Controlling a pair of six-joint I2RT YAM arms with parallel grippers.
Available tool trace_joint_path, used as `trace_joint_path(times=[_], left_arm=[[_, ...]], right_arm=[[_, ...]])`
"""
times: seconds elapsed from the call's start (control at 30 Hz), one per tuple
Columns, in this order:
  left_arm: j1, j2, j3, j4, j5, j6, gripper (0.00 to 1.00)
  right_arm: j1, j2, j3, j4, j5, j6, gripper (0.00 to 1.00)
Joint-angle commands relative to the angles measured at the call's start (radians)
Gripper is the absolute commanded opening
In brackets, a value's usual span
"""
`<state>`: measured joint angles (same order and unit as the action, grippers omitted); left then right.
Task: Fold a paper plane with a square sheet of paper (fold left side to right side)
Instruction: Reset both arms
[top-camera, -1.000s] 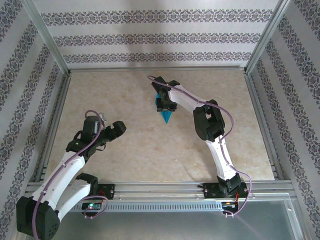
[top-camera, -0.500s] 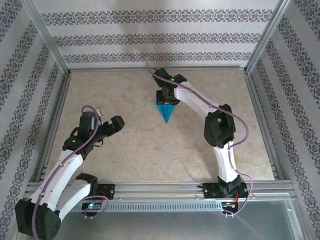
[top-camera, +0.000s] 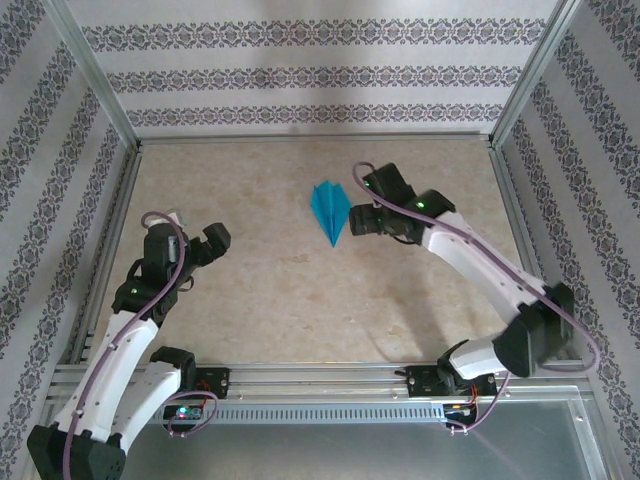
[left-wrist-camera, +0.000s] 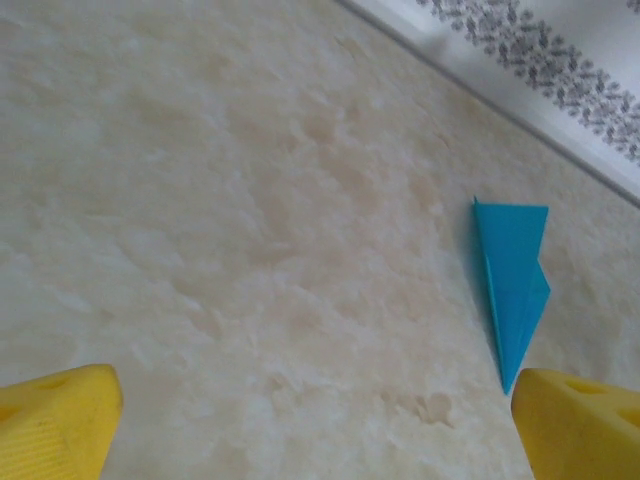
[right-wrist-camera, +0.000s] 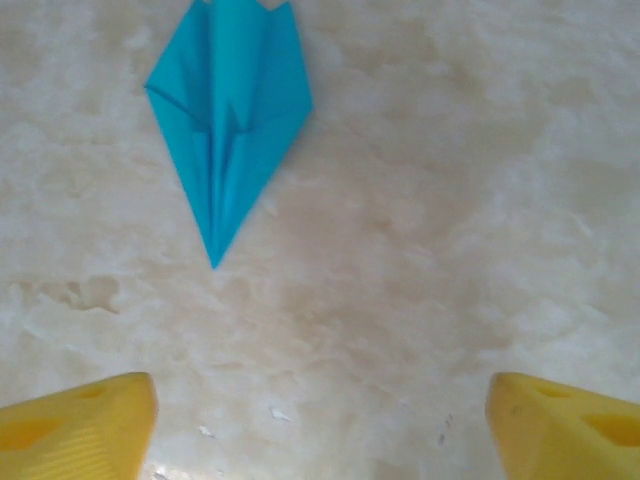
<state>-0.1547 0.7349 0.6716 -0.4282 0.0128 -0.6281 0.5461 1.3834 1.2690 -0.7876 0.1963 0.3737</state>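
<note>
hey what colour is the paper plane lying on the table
Plain teal-blue, with no pattern. The paper plane shows best in the right wrist view.

Soft, even light falls from above, and the overhead view is pale and slightly hazy. The right gripper (top-camera: 356, 218) and its arm cast only faint, blurred shadows on the table (top-camera: 250, 290). Through the right wrist camera, the yellow fingertips (right-wrist-camera: 75, 425) look soft at the lower corners. The paper plane (right-wrist-camera: 228, 110) ahead of them is crisp, with a thin shadow along its edge.
</note>
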Motion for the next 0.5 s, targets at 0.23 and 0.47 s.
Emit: trace_joint_path(times=[0.23, 0.47], left_arm=[[0.017, -0.045, -0.001, -0.004, -0.149, 0.042, 1.0], [0.02, -0.051, 0.017, -0.026, -0.172, 0.096, 1.0]], right_arm=[[-0.243, -0.462, -0.413, 0.286, -0.01, -0.067, 0.98], [-0.41, -0.655, -0.619, 0.423, 0.006, -0.14, 0.99]])
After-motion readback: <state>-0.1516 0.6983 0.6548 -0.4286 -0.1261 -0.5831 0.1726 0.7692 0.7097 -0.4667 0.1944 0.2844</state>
